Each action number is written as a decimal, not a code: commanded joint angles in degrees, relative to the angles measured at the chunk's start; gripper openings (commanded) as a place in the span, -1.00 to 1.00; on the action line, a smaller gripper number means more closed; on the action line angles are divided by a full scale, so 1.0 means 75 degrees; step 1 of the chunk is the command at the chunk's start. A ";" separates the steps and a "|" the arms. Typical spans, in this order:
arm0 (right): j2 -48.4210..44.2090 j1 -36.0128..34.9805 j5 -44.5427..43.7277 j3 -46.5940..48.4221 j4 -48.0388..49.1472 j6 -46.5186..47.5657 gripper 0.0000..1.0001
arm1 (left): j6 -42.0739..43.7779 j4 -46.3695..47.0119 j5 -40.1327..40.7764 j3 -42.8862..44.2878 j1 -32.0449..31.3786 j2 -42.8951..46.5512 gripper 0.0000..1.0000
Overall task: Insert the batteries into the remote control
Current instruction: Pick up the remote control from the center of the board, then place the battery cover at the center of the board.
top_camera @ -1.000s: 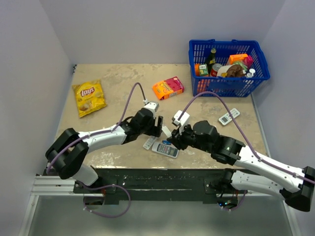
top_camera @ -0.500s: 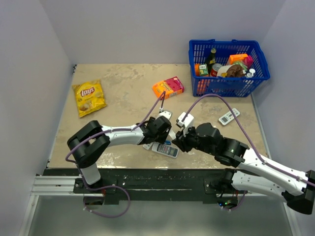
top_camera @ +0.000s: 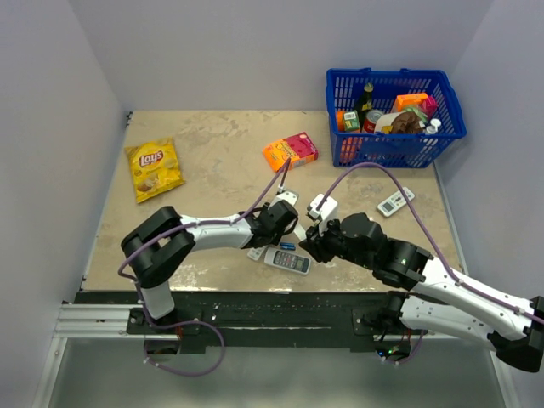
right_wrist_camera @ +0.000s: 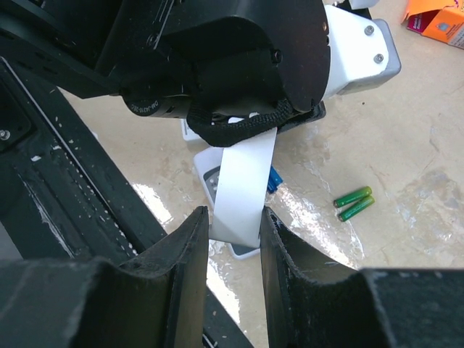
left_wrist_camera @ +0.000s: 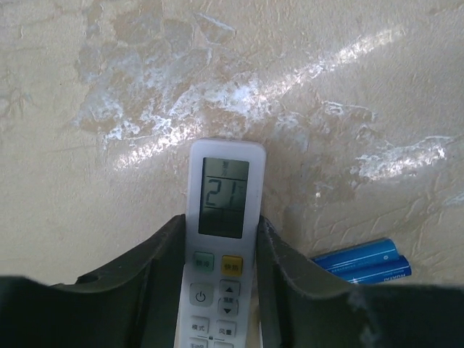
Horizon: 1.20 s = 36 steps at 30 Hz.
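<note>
The remote control (right_wrist_camera: 243, 181), a slim plain white stick, stands between the fingers of my right gripper (right_wrist_camera: 233, 214), which is shut on its lower end. Its upper end is hidden behind the left arm's black gripper body. My left gripper (left_wrist_camera: 221, 225) is down on the table, its fingers pressed against both long sides of a white remote with a display (left_wrist_camera: 225, 188). From above, the left gripper (top_camera: 283, 234) and the right gripper (top_camera: 308, 242) almost meet near the table's front edge. The batteries are in view.
Two blue cells (left_wrist_camera: 362, 261) lie right of the display remote, and a green pair (right_wrist_camera: 353, 202) lies farther off. A wider grey-white remote (top_camera: 286, 261) rests below the grippers, another small remote (top_camera: 396, 201) near the blue basket (top_camera: 450, 102). An orange box (top_camera: 290, 152) and a chip bag (top_camera: 154, 168) lie behind.
The left arm has come down over the display remote and narrowed its jaws onto it. The right gripper kept its hold and barely shifted.
</note>
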<state>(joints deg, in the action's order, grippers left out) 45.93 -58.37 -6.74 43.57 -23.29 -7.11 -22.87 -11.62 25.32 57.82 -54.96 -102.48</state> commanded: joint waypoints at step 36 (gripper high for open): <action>0.0262 0.0259 0.3300 0.0133 0.3069 0.0116 -1.00 | -0.6982 1.6045 -0.9387 -0.4699 0.5218 0.3445 -1.00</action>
<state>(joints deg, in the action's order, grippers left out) 47.13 -57.47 11.97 45.82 -9.50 -6.63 -62.70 68.34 -42.11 22.70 -17.17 -74.00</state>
